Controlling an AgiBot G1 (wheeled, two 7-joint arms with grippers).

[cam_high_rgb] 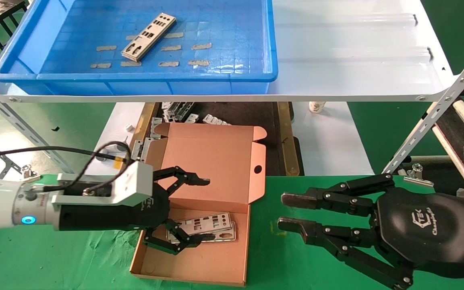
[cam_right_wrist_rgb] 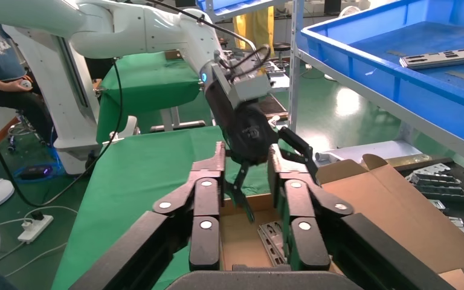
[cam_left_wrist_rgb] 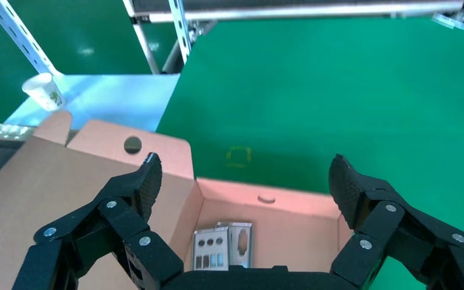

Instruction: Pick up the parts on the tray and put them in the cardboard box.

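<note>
Two silver plates (cam_high_rgb: pixel 206 226) lie in cardboard box (cam_high_rgb: pixel 216 161). One plate (cam_high_rgb: pixel 148 37) left in blue tray (cam_high_rgb: pixel 135 76), at 12 o'clock. Left gripper (cam_high_rgb: pixel 191 209) over box, fingers apart, empty. Right gripper (cam_high_rgb: pixel 292 213) at 3 o'clock, fingers apart.

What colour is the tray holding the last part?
Bright blue tray, grid-patterned floor; clearest in the head view.

Tray (cam_high_rgb: pixel 30 60): bright blue, square-grid floor, tan tape scraps (cam_high_rgb: pixel 201 46). Part on the tray (cam_high_rgb: pixel 148 36): silver, punched with dark cut-outs. Parts in the box (cam_high_rgb: pixel 210 225): same silver pattern. Cardboard box (cam_high_rgb: pixel 212 161): plain brown. Desk (cam_high_rgb: pixel 316 266) cover: green. Shelf (cam_high_rgb: pixel 357 48): glossy white. Left gripper (cam_high_rgb: pixel 199 209) and right gripper (cam_high_rgb: pixel 286 211): black.
</note>
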